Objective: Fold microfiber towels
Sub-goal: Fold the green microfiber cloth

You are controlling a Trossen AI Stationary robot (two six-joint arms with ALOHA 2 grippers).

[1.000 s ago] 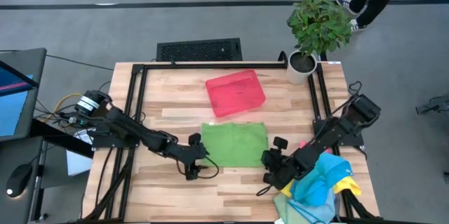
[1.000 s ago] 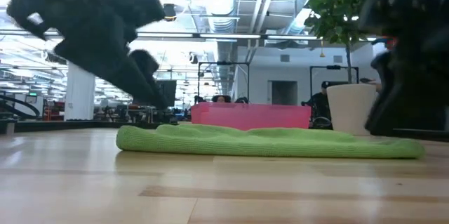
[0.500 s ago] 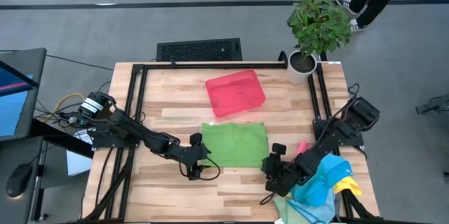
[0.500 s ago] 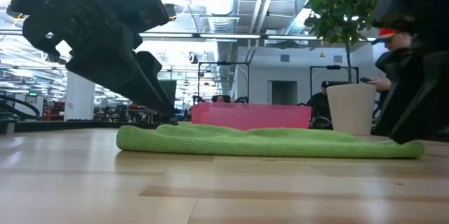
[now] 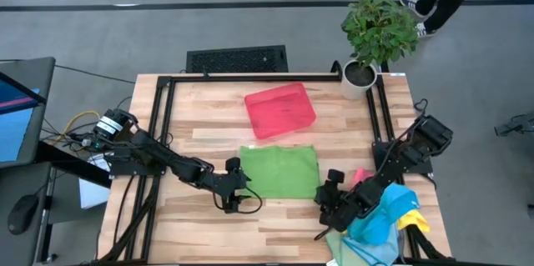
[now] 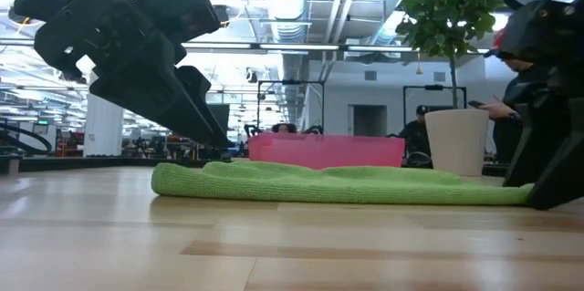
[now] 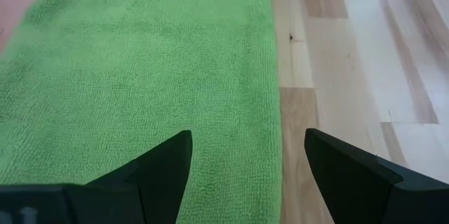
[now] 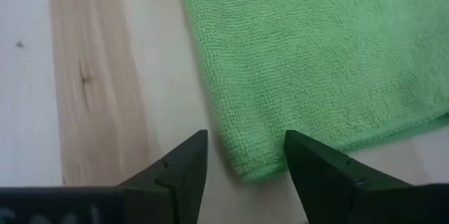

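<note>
A green microfiber towel (image 5: 279, 171) lies flat on the wooden table, in front of the red tray (image 5: 280, 109). My left gripper (image 5: 235, 186) stands open just above the towel's near left corner. In the left wrist view its fingers straddle the towel's near edge (image 7: 270, 112). My right gripper (image 5: 327, 198) stands open, low at the towel's near right corner (image 8: 245, 173), which shows between its two fingers. In the low view the left gripper (image 6: 196, 122) hangs over the towel's left end and the right gripper (image 6: 547, 191) reaches down by its right end.
A heap of blue, yellow and pink towels (image 5: 382, 220) lies at the table's near right corner, just in front of my right arm. A potted plant (image 5: 375, 37) stands at the far right corner. A black frame (image 5: 167, 116) runs along the table's sides.
My right gripper has sunk toward the table and gone a little toward the near edge, ending at the green towel's near right corner. The towel lies as before.
</note>
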